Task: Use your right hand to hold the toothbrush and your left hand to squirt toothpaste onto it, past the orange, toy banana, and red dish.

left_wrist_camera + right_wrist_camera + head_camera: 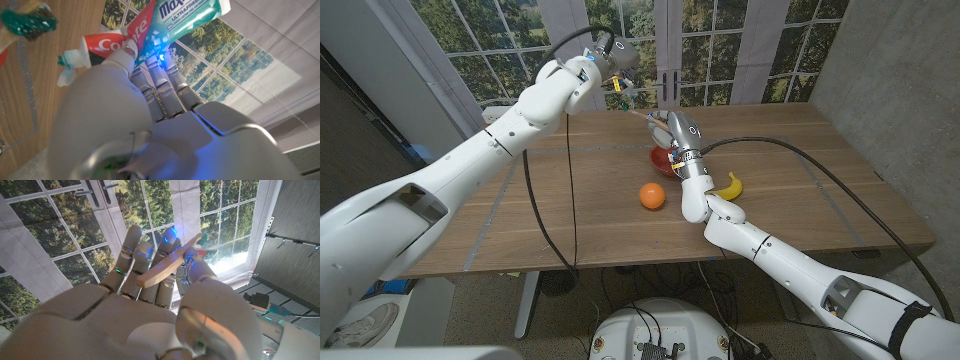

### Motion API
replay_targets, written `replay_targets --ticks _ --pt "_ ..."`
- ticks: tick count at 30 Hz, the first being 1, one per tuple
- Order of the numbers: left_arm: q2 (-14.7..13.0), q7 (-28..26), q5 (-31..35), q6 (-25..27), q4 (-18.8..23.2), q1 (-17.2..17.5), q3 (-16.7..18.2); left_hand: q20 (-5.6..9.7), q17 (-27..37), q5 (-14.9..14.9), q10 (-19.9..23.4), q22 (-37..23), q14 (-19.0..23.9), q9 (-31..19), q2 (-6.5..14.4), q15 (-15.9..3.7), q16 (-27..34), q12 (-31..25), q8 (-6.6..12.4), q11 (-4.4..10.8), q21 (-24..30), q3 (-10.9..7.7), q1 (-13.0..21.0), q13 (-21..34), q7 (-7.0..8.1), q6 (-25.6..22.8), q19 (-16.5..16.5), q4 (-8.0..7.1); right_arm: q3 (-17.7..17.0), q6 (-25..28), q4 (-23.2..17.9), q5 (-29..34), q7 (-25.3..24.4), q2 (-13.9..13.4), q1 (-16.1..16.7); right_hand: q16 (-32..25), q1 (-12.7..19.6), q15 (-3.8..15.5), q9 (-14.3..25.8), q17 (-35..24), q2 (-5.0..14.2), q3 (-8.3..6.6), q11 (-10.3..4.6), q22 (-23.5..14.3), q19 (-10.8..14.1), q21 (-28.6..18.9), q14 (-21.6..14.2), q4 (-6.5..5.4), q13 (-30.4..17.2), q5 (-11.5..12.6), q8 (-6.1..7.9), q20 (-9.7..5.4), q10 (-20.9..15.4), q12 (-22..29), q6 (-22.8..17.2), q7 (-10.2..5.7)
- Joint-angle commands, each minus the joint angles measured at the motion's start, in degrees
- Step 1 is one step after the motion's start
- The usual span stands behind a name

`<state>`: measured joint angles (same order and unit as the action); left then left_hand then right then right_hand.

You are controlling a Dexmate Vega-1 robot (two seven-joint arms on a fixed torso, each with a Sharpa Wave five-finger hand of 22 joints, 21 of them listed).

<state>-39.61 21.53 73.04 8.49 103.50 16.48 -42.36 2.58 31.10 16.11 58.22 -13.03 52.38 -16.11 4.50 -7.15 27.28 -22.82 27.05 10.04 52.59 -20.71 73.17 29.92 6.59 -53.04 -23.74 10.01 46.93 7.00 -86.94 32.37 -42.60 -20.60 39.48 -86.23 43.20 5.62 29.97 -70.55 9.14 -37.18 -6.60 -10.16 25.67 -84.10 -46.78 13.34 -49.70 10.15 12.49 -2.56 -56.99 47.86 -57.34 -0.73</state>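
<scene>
Left wrist view: left hand [150,100] grips toothpaste tube [165,22], nozzle near toothbrush [27,20] bristles.
Right hand [150,305]: clasps toothbrush handle, raised above red dish [663,160].
Risk: nozzle sits offset; paste may miss.

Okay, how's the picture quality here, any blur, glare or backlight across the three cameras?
Head view: even daylight, sharp, soft shadows under the round orange. Left wrist view: the green-bristled toothbrush head is blurred up close, while the red, white and green toothpaste tube stays readable. Right wrist view: the window behind blows out near the pale wooden toothbrush handle.
</scene>
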Motion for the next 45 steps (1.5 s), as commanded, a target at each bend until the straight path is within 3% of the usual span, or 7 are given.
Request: replay_targets --ticks 1,22,45 --pt "0.2 0.0 -3.0 3.3 0.2 1.1 1.1 5.18 -0.3 0.2 2.3 0.0 0.3 0.1 0.3 -6.80 -0.7 0.8 -0.09 1.92 0.6 0.16 -0.3 -0.6 -0.45 0.3 0.5 -0.31 0.2 1.0 0.2 -0.3 0.9 0.2 -0.5 0.1 0.5 6.60 -0.1 -0.2 0.37 -5.69 -4.00 -0.1 -0.3 -0.1 0.3 -5.24 -0.2 0.2 0.16 -5.96 -3.9 0.2 -1.3 -0.80" --pt "1.9 -1.8 -8.7 13.2 0.9 3.9 3.0 4.96 -1.4 -0.3 2.4 1.0 0.9 0.9 1.0 -6.79 -2.2 2.6 -0.65 2.01 1.8 0.98 -2.3 -2.2 -1.24 0.8 0.8 -0.63 0.2 2.0 0.4 -1.0 1.8 -0.1 -0.7 0.4 0.5 6.61 -0.4 -0.2 0.39 -5.78 -4.01 -0.1 -0.3 0.0 0.3 -5.20 -0.2 0.2 0.16 -5.95 -3.8 0.2 -1.3 -0.68" --pt "1.5 -4.5 -18.7 20.7 3.0 6.3 5.2 4.63 -2.6 -0.7 1.2 1.8 0.6 1.8 1.3 -6.75 -4.3 4.2 -1.70 2.06 2.7 1.49 -3.8 -3.0 -2.02 2.1 1.3 -0.62 0.4 4.5 -0.5 -1.0 3.4 -0.6 -0.7 0.5 0.5 6.61 -0.6 -0.2 0.39 -5.87 -3.95 -0.1 -0.2 0.0 0.2 -5.11 0.6 0.2 0.18 -6.00 -3.9 -0.2 -1.3 -0.70"
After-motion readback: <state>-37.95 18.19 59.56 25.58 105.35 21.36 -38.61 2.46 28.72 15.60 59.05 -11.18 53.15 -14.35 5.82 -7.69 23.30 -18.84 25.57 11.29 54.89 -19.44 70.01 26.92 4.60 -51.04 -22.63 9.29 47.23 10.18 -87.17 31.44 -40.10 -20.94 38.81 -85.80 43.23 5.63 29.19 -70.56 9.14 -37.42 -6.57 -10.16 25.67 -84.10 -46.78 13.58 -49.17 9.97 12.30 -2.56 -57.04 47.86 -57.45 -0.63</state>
